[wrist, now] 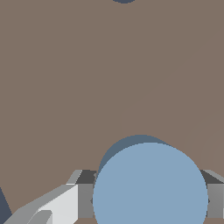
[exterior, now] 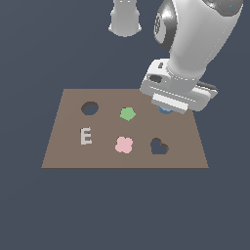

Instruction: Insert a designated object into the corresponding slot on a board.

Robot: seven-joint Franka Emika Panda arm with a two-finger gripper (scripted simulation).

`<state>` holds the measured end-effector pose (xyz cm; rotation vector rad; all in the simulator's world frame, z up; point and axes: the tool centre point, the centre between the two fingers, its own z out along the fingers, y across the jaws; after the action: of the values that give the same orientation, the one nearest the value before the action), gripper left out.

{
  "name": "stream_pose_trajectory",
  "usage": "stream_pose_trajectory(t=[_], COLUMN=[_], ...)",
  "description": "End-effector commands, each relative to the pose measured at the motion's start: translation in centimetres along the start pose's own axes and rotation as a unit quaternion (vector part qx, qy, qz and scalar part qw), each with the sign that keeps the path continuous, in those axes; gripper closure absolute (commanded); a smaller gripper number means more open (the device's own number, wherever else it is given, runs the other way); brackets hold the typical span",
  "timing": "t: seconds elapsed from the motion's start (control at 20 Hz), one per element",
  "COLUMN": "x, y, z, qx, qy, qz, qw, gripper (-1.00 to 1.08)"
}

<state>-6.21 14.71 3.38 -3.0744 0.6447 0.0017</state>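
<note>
The light-blue disc [exterior: 165, 111] lies on the brown board [exterior: 102, 158] near its far edge, toward the exterior view's right, mostly hidden under the hand. My gripper [exterior: 167, 107] is straight above it. In the wrist view the disc [wrist: 150, 188] fills the space between my two fingers [wrist: 86, 192], and both pads sit against its rim. The disc rests on the board surface [wrist: 109, 78]. The dark round hole [exterior: 90, 108] is at the board's far corner on the exterior view's left, well apart from the disc.
A green pentagon [exterior: 127, 114] sits between the disc and the round hole. A white E [exterior: 86, 136], a pink clover [exterior: 124, 144] and a dark heart-shaped hole [exterior: 158, 146] line the board's near side. The arm's base [exterior: 125, 19] stands behind the board.
</note>
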Motion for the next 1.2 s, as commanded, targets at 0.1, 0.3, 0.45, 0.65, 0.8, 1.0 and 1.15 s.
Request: stream_pose_trajectory(t=[0.1, 0.3, 0.45, 0.65, 0.8, 1.0, 1.15], x=[3.5, 7.0, 8.9, 10.8, 11.5, 11.6, 11.5], y=[2.9, 6.9, 10.2, 15.0, 18.7, 22.6, 24.4], z=[-0.2, -0.3, -0.4, -0.5, -0.6, -0.7, -0.7], qx=[0.0, 0.001, 0.001, 0.001, 0.001, 0.001, 0.001], qy=[0.0, 0.001, 0.001, 0.001, 0.001, 0.0, 0.0], qz=[0.081, 0.175, 0.244, 0.333, 0.396, 0.459, 0.488], qw=[0.9967, 0.9845, 0.9697, 0.9428, 0.9181, 0.8884, 0.8726], gripper=[1.08, 1.08, 1.08, 1.08, 1.08, 1.08, 1.08])
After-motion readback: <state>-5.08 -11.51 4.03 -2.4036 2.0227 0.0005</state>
